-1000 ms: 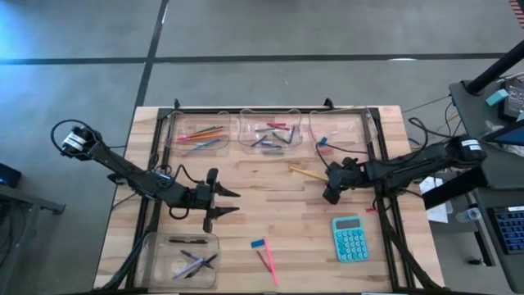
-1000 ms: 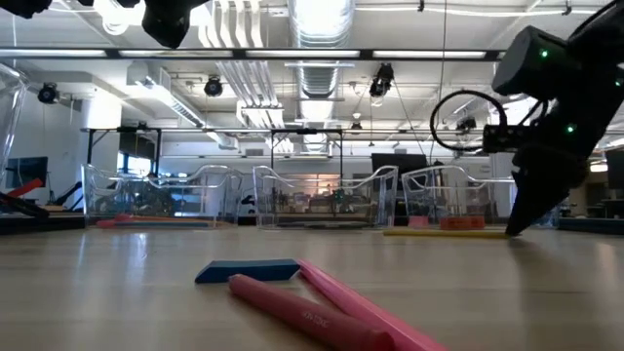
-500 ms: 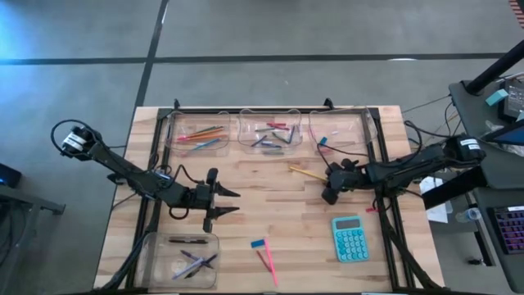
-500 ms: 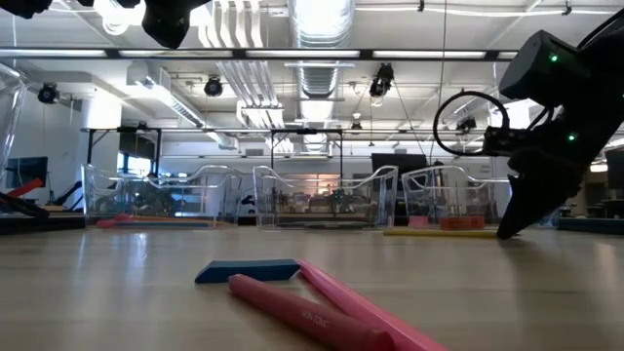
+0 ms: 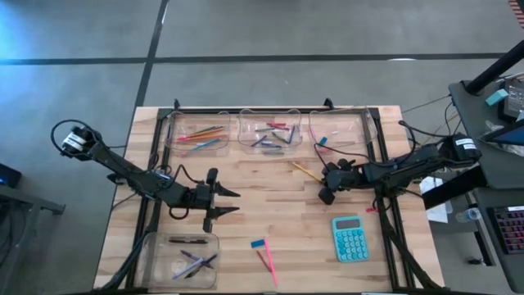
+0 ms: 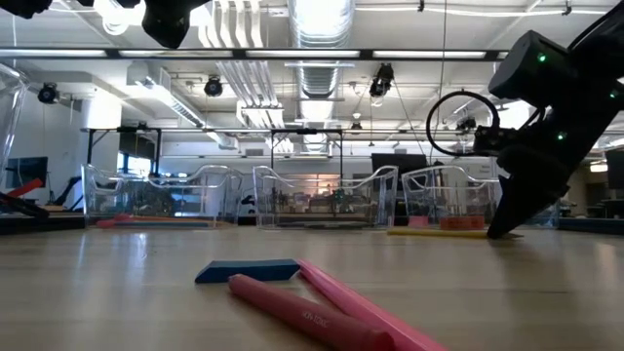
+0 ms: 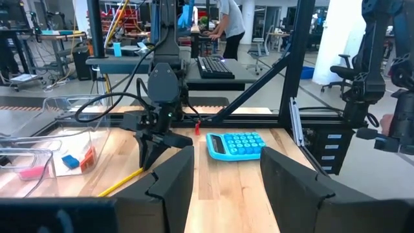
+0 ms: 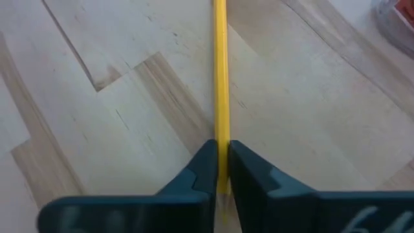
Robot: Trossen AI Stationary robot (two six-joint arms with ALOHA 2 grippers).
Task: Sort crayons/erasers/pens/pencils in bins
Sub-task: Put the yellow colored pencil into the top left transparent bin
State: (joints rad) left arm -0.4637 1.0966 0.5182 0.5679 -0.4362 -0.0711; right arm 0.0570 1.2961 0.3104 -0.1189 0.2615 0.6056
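Observation:
A yellow pencil (image 5: 303,171) lies on the wood right of centre, in front of the far right bin (image 5: 337,131). My right gripper (image 5: 325,193) stands at its right-hand end, shut on it; the low view shows this gripper (image 6: 499,232) down at table height. My left gripper (image 5: 232,202) hovers open left of centre, touching nothing. Two pink pencils (image 5: 267,262) and a blue eraser (image 5: 259,243) lie near the front edge. The other far bins (image 5: 199,131) (image 5: 270,131) hold pencils and crayons, and the near left bin (image 5: 182,256) holds pens. My right gripper pinches the yellow pencil's end (image 8: 220,169) between its two fingers (image 8: 204,169). The fingers slant down from the table's right side. The pencil's shaft (image 8: 220,65) runs on ahead of them and lies flat on the wood.
A teal calculator (image 5: 350,238) lies near the front right, close to my right arm. A black frame runs along the table's sides and far edge (image 5: 270,109). Bare wood lies in the middle between the two grippers. In the left wrist view a person (image 7: 228,26) stands in the room beyond.
My right gripper has come down a little at the yellow pencil's end, and its fingers have closed on the pencil. The pencil still lies on the wood.

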